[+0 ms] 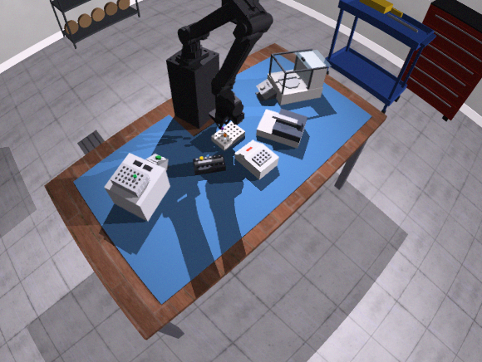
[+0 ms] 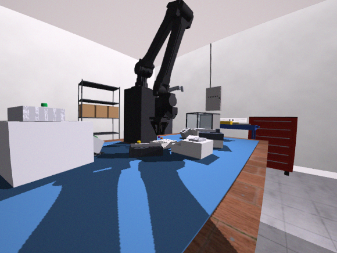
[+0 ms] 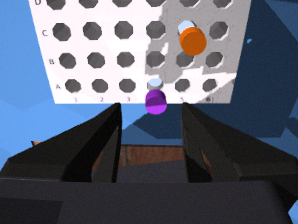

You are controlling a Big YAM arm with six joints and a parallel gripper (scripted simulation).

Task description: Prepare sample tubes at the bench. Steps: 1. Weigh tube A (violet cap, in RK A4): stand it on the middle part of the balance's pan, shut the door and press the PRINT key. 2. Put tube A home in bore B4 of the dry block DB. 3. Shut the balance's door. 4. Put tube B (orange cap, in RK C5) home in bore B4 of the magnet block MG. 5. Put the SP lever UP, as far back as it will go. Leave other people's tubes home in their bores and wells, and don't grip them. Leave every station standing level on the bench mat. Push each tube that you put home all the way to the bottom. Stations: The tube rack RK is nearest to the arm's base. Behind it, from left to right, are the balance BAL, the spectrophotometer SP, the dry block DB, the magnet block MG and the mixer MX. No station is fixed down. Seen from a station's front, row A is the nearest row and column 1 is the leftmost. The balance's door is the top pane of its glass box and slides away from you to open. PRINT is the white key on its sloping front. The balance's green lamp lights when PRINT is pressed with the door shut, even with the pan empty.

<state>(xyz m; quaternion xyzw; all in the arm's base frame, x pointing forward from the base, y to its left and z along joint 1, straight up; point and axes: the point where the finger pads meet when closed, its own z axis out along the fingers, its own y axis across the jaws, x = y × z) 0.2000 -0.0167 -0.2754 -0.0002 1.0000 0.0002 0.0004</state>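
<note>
Tube A, violet cap, stands in A4 of the tube rack. Tube B, orange cap, stands in C5. My gripper is partly open and empty, pointing down above the rack's front edge. In the wrist view the violet cap shows between the fingertips, a little right of the middle. The balance has its top pane slid back, and no tube shows on its pan. The lever's position is too small to tell.
Behind the rack stand the spectrophotometer, the white dry block and the black magnet block with a yellow-capped tube. The large white mixer holds a green-capped tube.
</note>
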